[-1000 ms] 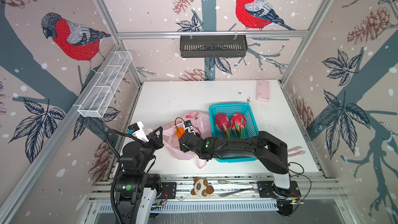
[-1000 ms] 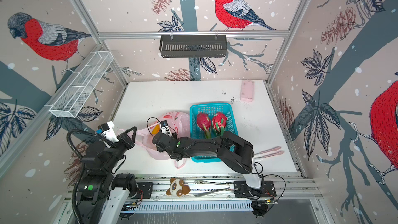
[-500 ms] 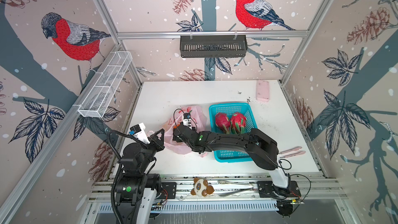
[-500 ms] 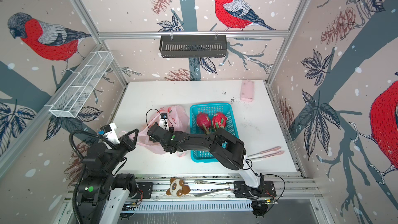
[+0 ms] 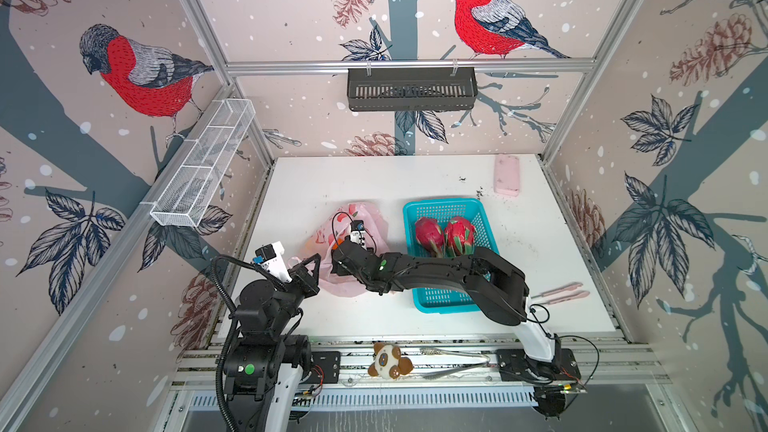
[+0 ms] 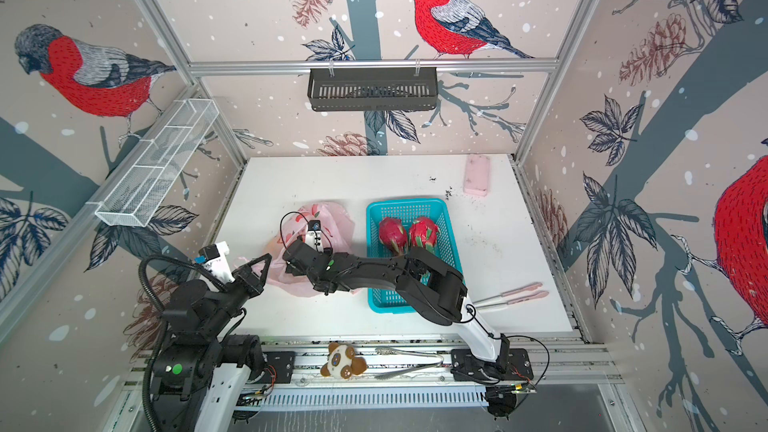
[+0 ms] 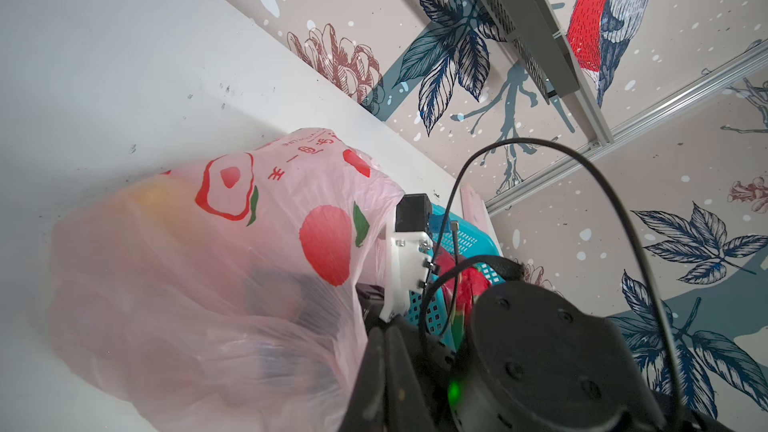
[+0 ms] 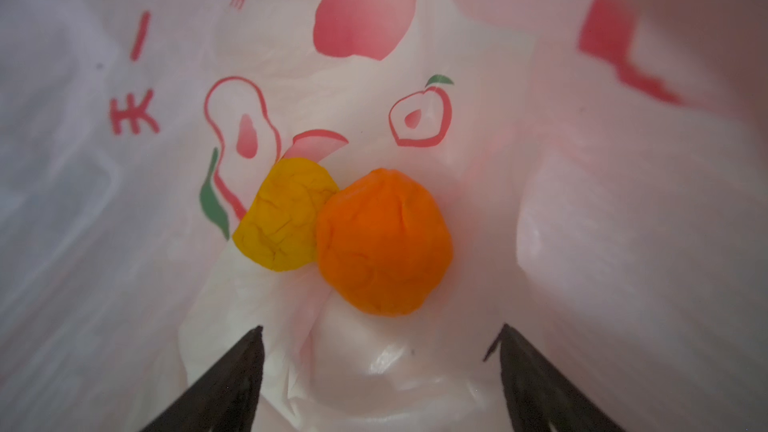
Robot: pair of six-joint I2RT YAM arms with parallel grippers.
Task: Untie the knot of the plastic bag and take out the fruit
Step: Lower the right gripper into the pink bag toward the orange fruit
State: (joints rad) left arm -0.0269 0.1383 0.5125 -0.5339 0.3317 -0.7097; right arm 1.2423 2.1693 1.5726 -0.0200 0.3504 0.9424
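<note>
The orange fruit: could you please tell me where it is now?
In the right wrist view, the orange fruit lies inside the pink bag, touching the yellow fruit, just ahead of the open right end effector.

Pink plastic bag slumped on the white table.
Red fruit pictures and red lettering mark its thin skin, and a blurred yellow-orange fruit shows through. The black right arm stands just beside the bag. Behind the arm, a teal basket holds a red dragon fruit.

The right gripper has pushed deeper into the plastic bag; its fingers have spread wider.
</note>
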